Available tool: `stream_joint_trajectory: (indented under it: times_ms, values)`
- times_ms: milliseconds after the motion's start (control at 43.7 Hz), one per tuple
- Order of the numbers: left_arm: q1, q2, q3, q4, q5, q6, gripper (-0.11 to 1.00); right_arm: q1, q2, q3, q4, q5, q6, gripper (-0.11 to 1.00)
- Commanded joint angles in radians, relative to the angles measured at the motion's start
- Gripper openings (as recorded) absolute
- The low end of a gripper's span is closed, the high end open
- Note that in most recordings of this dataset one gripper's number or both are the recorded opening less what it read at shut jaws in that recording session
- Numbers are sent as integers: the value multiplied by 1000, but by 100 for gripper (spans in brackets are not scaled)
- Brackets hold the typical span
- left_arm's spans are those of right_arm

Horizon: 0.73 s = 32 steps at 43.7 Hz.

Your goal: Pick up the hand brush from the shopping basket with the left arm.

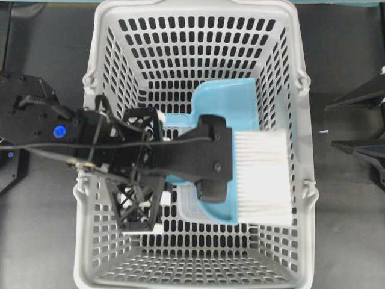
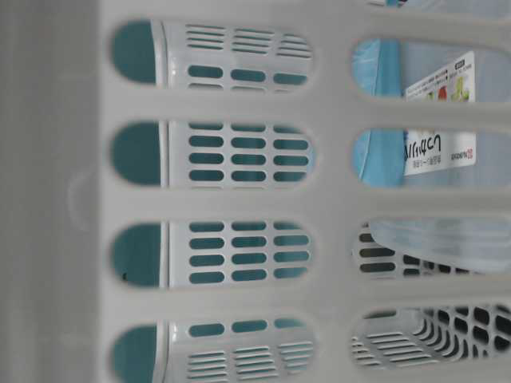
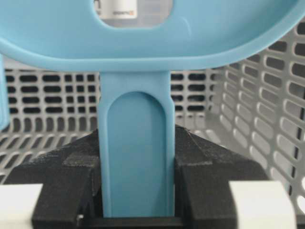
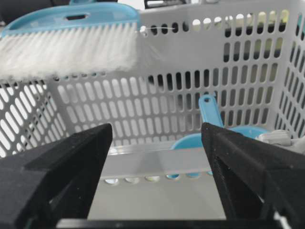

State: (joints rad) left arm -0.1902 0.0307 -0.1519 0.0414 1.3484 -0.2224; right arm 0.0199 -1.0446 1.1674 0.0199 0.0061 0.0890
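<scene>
Above the shopping basket (image 1: 108, 253), the left gripper (image 3: 136, 210) clamps the hand brush (image 1: 258, 177) by its handle, bristles clear of the dustpan (image 1: 231, 105); right gripper (image 4: 157, 167) open, idle.

A dark grey, matte tabletop (image 1: 346, 229) fills the overhead view — plain and evenly lit, with only soft shadows. A thin teal strip (image 1: 48, 2) runs along the far edge. Through the slots at table level, a teal backdrop (image 2: 132, 152) shows — blurred.
</scene>
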Motion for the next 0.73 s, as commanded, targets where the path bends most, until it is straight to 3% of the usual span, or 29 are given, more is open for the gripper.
stream_joint_trajectory:
  times_ms: [0, 710]
  values:
    - [-2, -12, -12, 3, -3, 0, 22, 2, 6, -8, 3, -11, 2, 73]
    - [-2, -11, -3, 3, -3, 0, 22, 2, 6, -6, 3, -15, 2, 73]
